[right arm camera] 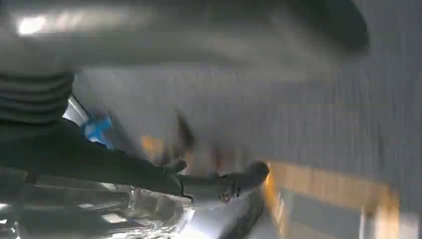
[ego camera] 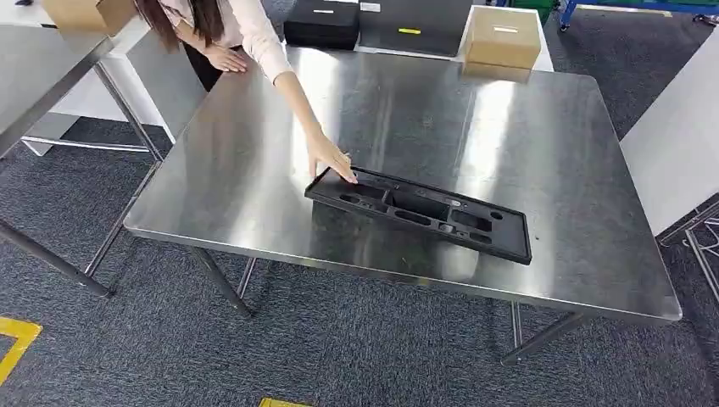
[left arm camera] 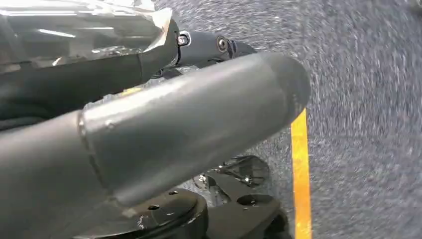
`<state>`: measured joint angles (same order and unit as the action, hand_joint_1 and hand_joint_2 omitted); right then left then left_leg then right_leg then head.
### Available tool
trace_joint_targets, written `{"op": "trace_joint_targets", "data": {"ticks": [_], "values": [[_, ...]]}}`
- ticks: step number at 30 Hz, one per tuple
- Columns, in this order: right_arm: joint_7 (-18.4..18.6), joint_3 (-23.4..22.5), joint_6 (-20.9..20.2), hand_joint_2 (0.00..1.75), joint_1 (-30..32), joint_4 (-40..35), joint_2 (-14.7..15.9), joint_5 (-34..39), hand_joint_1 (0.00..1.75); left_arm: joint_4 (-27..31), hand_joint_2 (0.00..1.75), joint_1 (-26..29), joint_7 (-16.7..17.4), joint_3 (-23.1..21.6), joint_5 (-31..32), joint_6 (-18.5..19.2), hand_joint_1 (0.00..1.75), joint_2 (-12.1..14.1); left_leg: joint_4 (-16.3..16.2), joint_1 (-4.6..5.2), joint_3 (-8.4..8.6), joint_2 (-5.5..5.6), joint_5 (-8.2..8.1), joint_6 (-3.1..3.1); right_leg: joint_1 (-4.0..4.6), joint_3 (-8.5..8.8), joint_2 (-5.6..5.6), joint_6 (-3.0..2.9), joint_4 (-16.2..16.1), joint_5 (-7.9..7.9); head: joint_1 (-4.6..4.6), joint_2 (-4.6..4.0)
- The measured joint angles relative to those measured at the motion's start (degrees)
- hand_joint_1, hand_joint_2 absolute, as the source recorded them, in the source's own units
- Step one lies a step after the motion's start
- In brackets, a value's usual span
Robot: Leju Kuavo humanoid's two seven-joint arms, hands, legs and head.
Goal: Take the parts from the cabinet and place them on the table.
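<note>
A long black moulded part with several recesses lies flat on the steel table, towards its near edge. A person leans in from the far left, and the person's hand touches the part's left end. My left hand hangs over the carpet with its thick grey thumb and a dark finger stretched out, holding nothing. In a blurred picture, my right hand also hangs by the floor, fingers extended and nothing in them.
A cardboard box and a black case stand beyond the table's far edge. Another steel table is at the left, and a white panel at the right. Yellow tape marks the carpet.
</note>
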<state>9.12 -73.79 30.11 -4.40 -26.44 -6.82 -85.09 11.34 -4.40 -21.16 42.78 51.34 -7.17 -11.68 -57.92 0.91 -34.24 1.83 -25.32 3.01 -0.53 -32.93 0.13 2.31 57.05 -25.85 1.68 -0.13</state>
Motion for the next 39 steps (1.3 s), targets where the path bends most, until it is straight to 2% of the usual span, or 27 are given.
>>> {"op": "trace_joint_targets", "data": {"ticks": [4,7,11,16,21,30,31,32,33,34,35,36,38,39], "values": [[-6.6,0.8,-4.1,1.75,-0.8,6.8,-0.4,1.2,0.0,0.0,0.0,-0.6,2.7,-1.7,2.1,1.4,0.0,0.5,0.0,0.0,0.04,0.0,0.0,-0.01,0.0,0.02,-0.01,-0.12,0.0,-0.08,-0.07,0.0],[-9.2,1.2,-5.7,1.75,-1.2,9.7,0.0,1.2,0.0,0.0,0.0,-1.2,3.5,-2.7,2.7,2.1,0.0,0.8,0.0,0.02,0.13,0.01,-0.02,0.0,-0.02,-0.09,-0.01,-0.14,0.0,-0.12,-0.07,0.0],[-9.4,1.3,-6.1,1.75,-1.3,11.6,0.4,1.2,0.0,0.0,0.0,-1.5,3.6,-3.2,2.8,2.2,0.0,1.1,0.0,0.09,0.14,0.01,-0.03,0.01,-0.05,0.14,-0.01,-0.13,0.0,-0.1,-0.07,0.0],[-9.6,1.4,-8.7,1.75,-1.4,12.8,0.7,1.0,0.0,0.0,0.0,-1.6,3.8,-3.9,3.4,2.7,0.0,1.3,0.0,0.11,0.14,0.01,-0.04,0.03,-0.08,0.14,-0.01,-0.13,0.0,-0.1,-0.07,0.0],[-6.6,2.7,-11.0,1.75,-1.4,13.4,0.8,-1.1,0.0,0.0,0.0,-1.5,4.0,-4.3,3.9,2.6,0.0,1.6,0.0,0.1,0.14,0.01,-0.05,0.04,-0.07,0.13,-0.01,-0.13,0.0,-0.1,-0.07,0.0],[-5.3,4.0,-11.0,1.75,-1.3,13.7,0.9,-1.5,0.0,0.0,0.0,-1.3,4.5,-4.5,4.6,3.0,0.0,1.9,0.0,0.1,0.14,0.0,-0.06,0.04,-0.07,0.14,-0.01,-0.13,0.0,-0.11,-0.07,0.0],[-5.2,4.1,-11.0,1.75,-1.2,13.8,0.8,-1.5,0.0,0.0,0.0,-1.4,4.6,-4.7,4.8,3.3,0.0,2.0,-0.4,0.46,-0.08,-0.03,-0.38,0.45,-0.62,0.34,-0.02,0.1,-0.4,0.04,-0.05,0.0],[-5.0,4.1,-11.0,1.75,-1.2,13.9,0.7,-1.5,0.0,0.0,0.0,-1.4,4.6,-4.8,5.1,3.3,0.0,2.1,-0.3,0.3,-0.03,-0.02,-0.24,0.88,-0.99,0.51,-0.04,0.28,-0.4,0.16,0.02,0.0],[-4.9,4.1,-11.0,1.75,-1.2,13.9,0.7,-1.5,0.0,0.0,0.0,-1.4,4.6,-4.9,5.2,3.3,0.0,2.2,-0.2,0.19,0.04,-0.07,-0.13,1.0,-0.75,0.57,-0.04,0.43,-0.6,0.26,-0.02,0.0],[-4.9,4.2,-11.0,1.75,-1.2,13.9,0.7,-1.5,0.0,0.0,0.0,-1.4,4.6,-5.1,5.2,3.3,0.0,2.2,0.9,-0.49,0.69,-0.15,0.54,1.28,-0.06,0.42,-0.06,0.46,-0.4,0.08,-0.11,0.0],[-4.9,4.2,-10.9,1.75,-1.2,13.9,0.7,-1.5,0.0,0.0,0.0,-1.5,4.5,-5.2,5.3,3.4,0.0,2.1,1.4,-0.51,1.02,-0.34,0.82,1.32,-0.38,-0.17,-0.09,0.35,1.2,-0.89,-0.13,0.0],[-4.9,4.2,-10.9,1.75,-1.2,14.0,0.7,-1.5,0.0,0.0,0.0,-1.5,4.5,-5.3,5.4,3.5,0.0,2.2,1.5,-0.63,1.04,-0.43,0.9,1.5,-0.37,-1.64,-0.06,0.05,4.4,-2.93,-0.37,0.0],[-4.7,4.2,-10.9,1.75,-1.2,14.0,0.7,-1.4,0.0,0.0,0.0,-1.5,4.5,-5.3,5.5,3.6,0.0,2.2,1.5,-0.56,0.89,-0.59,0.92,1.58,-0.53,-5.84,-0.08,-0.38,13.5,-7.18,-0.37,0.0],[-4.7,4.2,-10.9,1.75,-1.1,14.0,0.7,-1.4,0.0,0.0,0.0,-1.5,4.5,-5.3,5.5,3.6,0.0,2.2,1.5,-0.57,0.75,-0.61,0.96,1.52,-0.54,-7.43,-0.07,-0.2,17.2,-8.41,-0.46,0.0]]}}
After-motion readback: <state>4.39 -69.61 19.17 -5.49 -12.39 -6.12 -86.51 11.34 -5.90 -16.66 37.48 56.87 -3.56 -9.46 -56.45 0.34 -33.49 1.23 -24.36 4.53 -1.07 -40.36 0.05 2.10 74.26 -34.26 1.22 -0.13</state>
